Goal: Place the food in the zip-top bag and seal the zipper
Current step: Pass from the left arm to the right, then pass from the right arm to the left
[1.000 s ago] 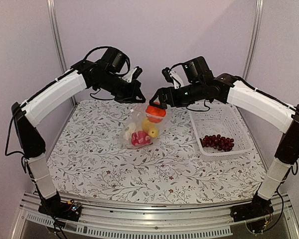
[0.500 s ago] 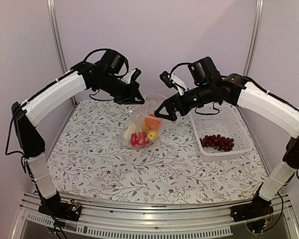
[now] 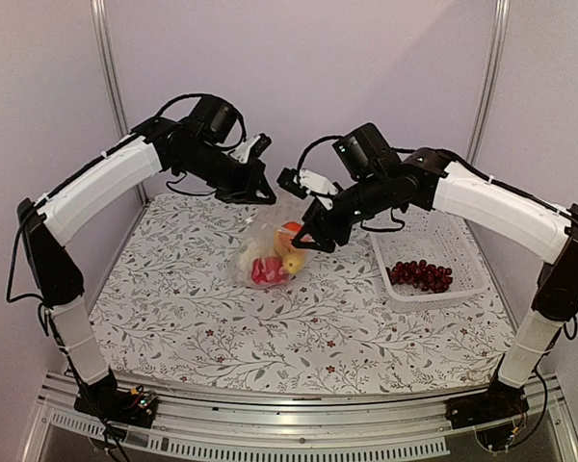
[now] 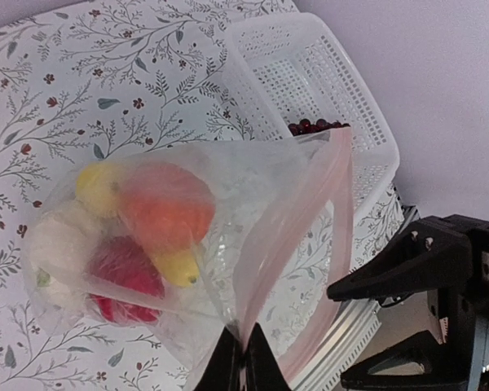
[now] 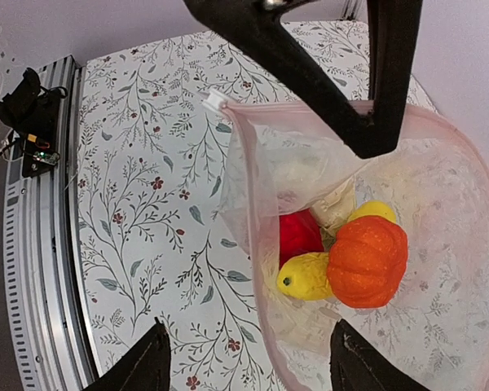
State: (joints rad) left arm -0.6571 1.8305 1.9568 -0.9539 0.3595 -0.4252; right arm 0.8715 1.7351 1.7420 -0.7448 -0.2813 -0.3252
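My left tool (image 4: 243, 357) pinches the zip-top bag (image 4: 265, 204) by its rim, right tool (image 5: 248, 365) gapes empty; any slip could dump the food (image 5: 367, 259).

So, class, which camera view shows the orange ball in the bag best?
The right wrist view: it looks into the open mouth of the zip-top bag, so the orange ball shows large and sharp. The left wrist view shows it blurred through the plastic. The top external view shows only a small orange patch.
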